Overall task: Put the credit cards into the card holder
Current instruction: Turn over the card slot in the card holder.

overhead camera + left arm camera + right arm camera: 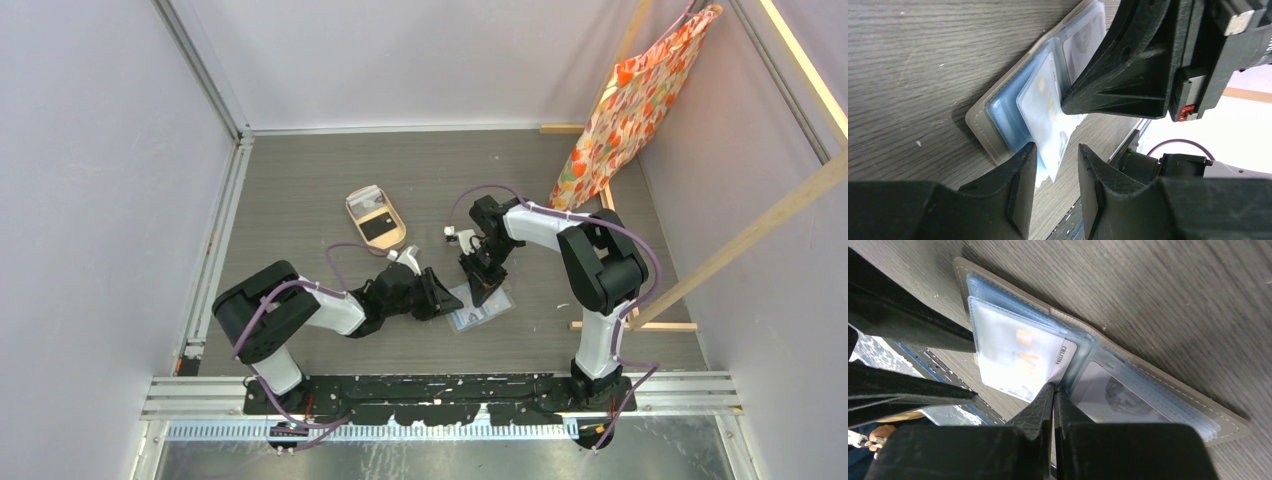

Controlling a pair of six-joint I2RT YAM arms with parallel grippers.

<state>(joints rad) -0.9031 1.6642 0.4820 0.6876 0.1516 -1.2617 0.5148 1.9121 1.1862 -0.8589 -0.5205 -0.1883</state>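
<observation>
grey card holder (1128,390) open, closed right pincer (1053,386) at pale card (1064,360)

Your table (300,180) is a grey wood-grain top. The card holder (475,318) lies open and flat on it toward the near edge, clear sleeves facing up. Farther back and to its left sits a tan oval tray (350,205). A wooden slat (660,326) lies along the right side.
</observation>
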